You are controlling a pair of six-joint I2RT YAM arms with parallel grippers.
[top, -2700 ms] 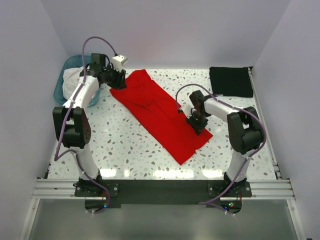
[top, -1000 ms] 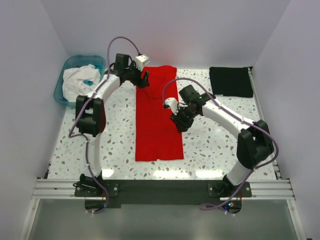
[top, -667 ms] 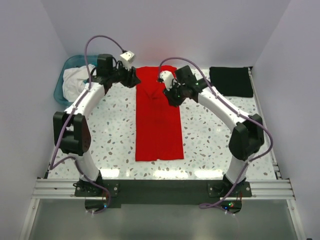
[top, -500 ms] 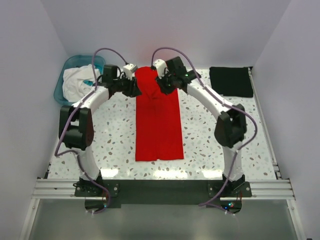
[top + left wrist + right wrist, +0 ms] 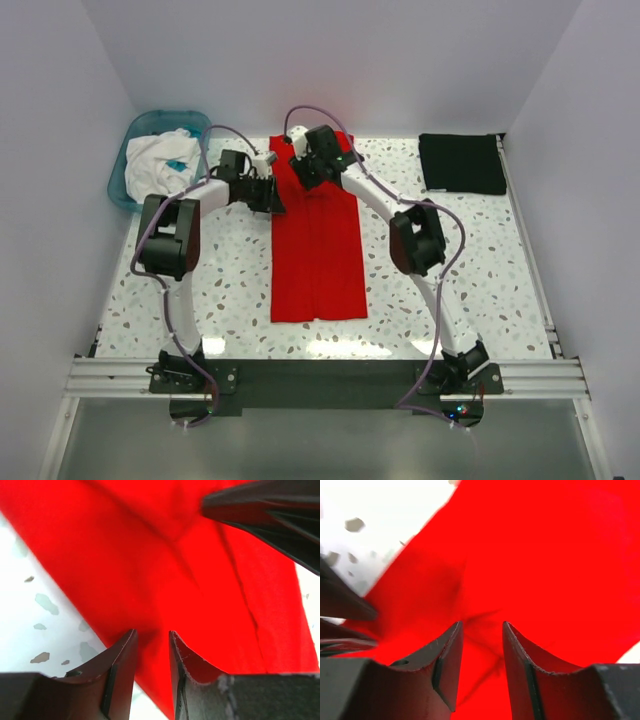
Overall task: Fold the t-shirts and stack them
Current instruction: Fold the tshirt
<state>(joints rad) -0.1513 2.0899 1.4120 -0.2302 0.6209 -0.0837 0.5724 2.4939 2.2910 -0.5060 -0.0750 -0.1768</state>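
Note:
The bright red t-shirt (image 5: 318,260) lies flat as a long narrow strip down the middle of the table. My left gripper (image 5: 272,196) sits low at its upper left edge. In the left wrist view (image 5: 150,632) its jaws stand a narrow gap apart, with flat red cloth (image 5: 175,555) and table showing through. My right gripper (image 5: 298,172) hovers over the shirt's upper part. Its jaws (image 5: 481,624) are apart above creased red cloth (image 5: 545,555), holding nothing. The black t-shirt (image 5: 462,163) rests as a folded rectangle at the far right.
A teal basin (image 5: 116,180) holding white cloth (image 5: 160,160) stands at the far left corner. The two grippers are close together; the right one's dark finger (image 5: 270,510) shows in the left wrist view. White walls enclose the speckled table (image 5: 450,270).
The red shirt went from diagonal to straight. In the last second my right gripper swung from the shirt's right edge to its top left. My left gripper slid down the left edge and narrowed.

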